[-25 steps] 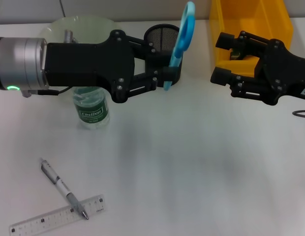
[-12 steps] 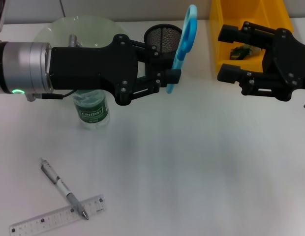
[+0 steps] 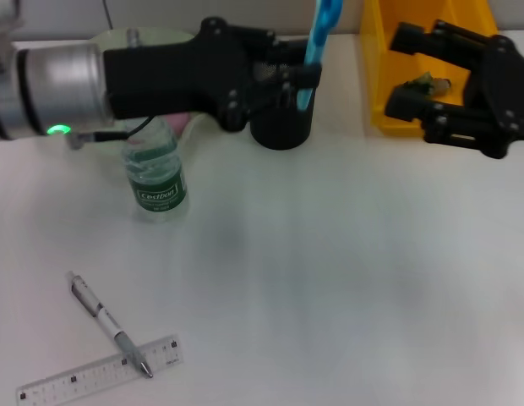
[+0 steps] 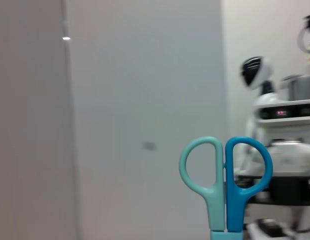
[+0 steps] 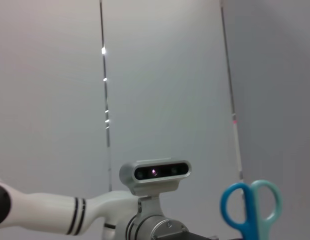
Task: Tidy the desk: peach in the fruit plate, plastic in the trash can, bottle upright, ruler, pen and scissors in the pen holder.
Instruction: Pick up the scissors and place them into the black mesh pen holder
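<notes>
Carrying the scissors [image 3: 319, 34] up and over the pen holder [image 3: 281, 127] at twelve o'clock, left gripper [image 3: 297, 80] jaws clenched on the blades; insertion looks imminent; right gripper [image 3: 414, 76], jaws released, idles by the yellow bin [image 3: 376, 93]; pen [image 3: 106, 321] and ruler [image 3: 97, 372] wait at seven o'clock on the table [image 3: 330, 279].

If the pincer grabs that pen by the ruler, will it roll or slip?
The pen looks round and slim, so a push would probably roll it. Its tip rests on the flat ruler, which may shift too. The smooth barrel might slip.
</notes>
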`<state>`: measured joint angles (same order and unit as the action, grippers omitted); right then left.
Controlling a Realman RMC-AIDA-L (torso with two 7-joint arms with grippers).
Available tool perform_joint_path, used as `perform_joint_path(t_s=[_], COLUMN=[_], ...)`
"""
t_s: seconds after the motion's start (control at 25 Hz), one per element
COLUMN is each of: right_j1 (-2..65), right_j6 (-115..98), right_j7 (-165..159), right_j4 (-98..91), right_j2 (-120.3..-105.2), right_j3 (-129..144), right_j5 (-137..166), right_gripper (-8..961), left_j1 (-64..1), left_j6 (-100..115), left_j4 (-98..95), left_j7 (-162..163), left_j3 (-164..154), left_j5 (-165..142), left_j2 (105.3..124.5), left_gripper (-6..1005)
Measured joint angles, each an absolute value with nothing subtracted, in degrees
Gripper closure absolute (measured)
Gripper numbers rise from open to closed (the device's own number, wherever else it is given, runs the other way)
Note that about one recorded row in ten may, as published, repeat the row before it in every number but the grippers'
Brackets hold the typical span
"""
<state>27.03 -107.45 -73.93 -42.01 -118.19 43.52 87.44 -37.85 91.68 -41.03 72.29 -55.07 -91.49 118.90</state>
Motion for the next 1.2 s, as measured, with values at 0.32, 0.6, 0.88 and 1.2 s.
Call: perform_joint_path(t_s=[0.32, 0.6, 0.88, 1.2], right_j1=[21.6, 19.6, 19.8, 20.2], right_j6=[-107.4, -105.4, -104.2, -104.1], right_j7=[-68.0, -60.4, -59.9, -59.8], right_j4=[-38.5, -28.9, -26.4, -25.4], right_j2=[-118.98, -118.87, -119.08, -119.09], right_j3=[39.6, 38.2, 38.2, 38.0], right_j5=[87.7, 87.7, 87.8, 87.5], right_gripper=[166, 166, 166, 166], left_j1=[-38.7, -39.7, -40.4, -41.2], left_j6=[72.3, 59.0, 46.3, 41.0], left_j4=[-40.5, -40.6, -41.4, -41.4], left_j7=[71.7, 66.6, 62.1, 61.3], left_j3=[-66.3, -76.1, -85.2, -88.2], left_j5=[-83.5, -75.3, -66.5, -64.4], left_j2=[119.09, 119.16, 119.18, 119.18], left_gripper=[751, 749, 748, 747])
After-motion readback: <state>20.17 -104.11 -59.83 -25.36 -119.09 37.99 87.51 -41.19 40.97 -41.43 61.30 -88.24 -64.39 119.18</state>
